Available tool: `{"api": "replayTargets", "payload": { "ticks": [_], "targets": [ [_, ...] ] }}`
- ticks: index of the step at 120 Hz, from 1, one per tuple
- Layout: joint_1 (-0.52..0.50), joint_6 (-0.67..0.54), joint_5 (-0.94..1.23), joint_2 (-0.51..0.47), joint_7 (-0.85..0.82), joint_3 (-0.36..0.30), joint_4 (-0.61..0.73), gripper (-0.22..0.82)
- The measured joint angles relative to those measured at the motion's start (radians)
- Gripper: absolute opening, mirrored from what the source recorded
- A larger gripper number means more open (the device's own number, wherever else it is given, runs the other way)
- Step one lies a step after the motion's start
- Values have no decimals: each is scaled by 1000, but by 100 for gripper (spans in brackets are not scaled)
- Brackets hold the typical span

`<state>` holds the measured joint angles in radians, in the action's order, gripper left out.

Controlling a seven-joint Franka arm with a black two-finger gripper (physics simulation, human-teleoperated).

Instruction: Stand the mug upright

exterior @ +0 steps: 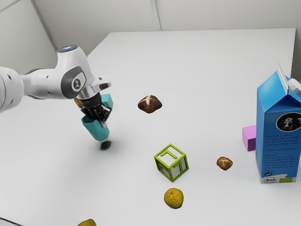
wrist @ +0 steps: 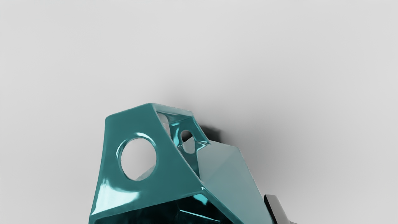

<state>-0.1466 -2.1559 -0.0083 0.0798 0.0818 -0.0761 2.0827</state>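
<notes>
– Teal, glossy and faceted: to be found where?

– Toward the exterior view's left, just above the table (exterior: 211, 61): a mug (exterior: 94, 128) in the grasp of a black two-finger gripper (exterior: 103, 119), with a dark shadow close beneath.

– And the fingers, how?

– Clenched on the mug. In the wrist view, one finger (wrist: 276, 210) against a pale teal side (the other hidden), and a round hole through a flat teal face.

– Upright or tilted?

– Tilted, clearly leaning.

– And around it?

– Behind the gripper, a lighter teal shape (exterior: 107, 100), partly covered, and a brown thing (exterior: 77, 101) too hidden to name. Near the exterior view's middle, a dark brown mushroom-like piece (exterior: 149, 104) and a green-framed block (exterior: 171, 162), with a yellow-green fruit (exterior: 174, 198) near the block. At the lower edge, another fruit (exterior: 88, 222), cut off.

– Toward the exterior view's right?

– A small brown piece (exterior: 225, 163), a violet block (exterior: 249, 138), partly hidden, and a blue milk carton (exterior: 277, 136), standing tall.
</notes>
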Motion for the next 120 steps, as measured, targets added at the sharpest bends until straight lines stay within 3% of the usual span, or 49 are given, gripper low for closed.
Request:
{"api": "replayTargets", "payload": {
  "ticks": [63, 91, 120],
  "targets": [
    [-7, -81, 20, 99, -129, -16, 0, -18],
    [-5, -81, 9, 66, -150, -23, -1, 30],
    [14, -43, 7, -3, -160, -24, -13, 51]
  ]
}}
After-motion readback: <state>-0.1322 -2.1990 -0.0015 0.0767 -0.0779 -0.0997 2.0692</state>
